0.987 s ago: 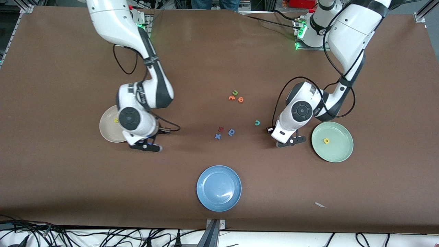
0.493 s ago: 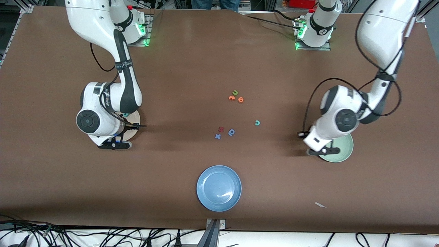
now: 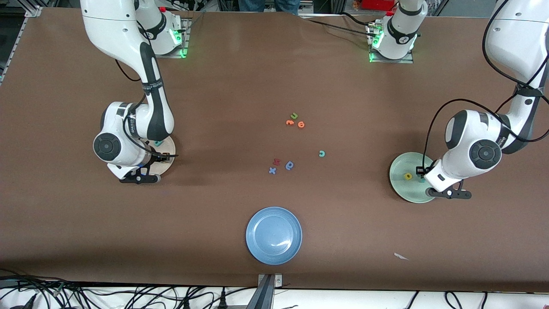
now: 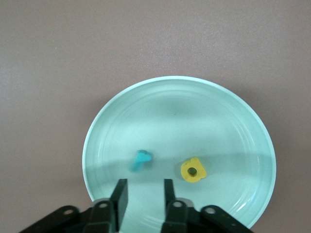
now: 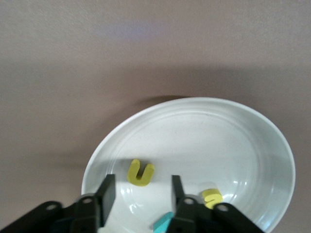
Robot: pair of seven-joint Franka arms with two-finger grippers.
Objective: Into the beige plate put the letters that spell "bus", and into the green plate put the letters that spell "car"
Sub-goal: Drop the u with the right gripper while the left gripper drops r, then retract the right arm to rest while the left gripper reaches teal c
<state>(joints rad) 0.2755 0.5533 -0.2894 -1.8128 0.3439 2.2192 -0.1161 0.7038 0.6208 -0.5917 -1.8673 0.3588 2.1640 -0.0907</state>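
Teal "c" [image 3: 321,153] lies alone mid-counter, nearer the green plate [image 3: 401,191]. The left gripper [image 4: 142,194] hangs released over that plate, so it is closer. The right gripper [image 5: 141,191] hangs released over the beige plate [image 5: 252,145].

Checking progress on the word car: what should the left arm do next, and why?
Probably lift the left gripper off the green plate and head for the teal c: its fingers are open, the a and r lie in it, c sits on the table.

Brown-topped table [image 3: 240,77], cables [image 3: 128,296] along its near edge.
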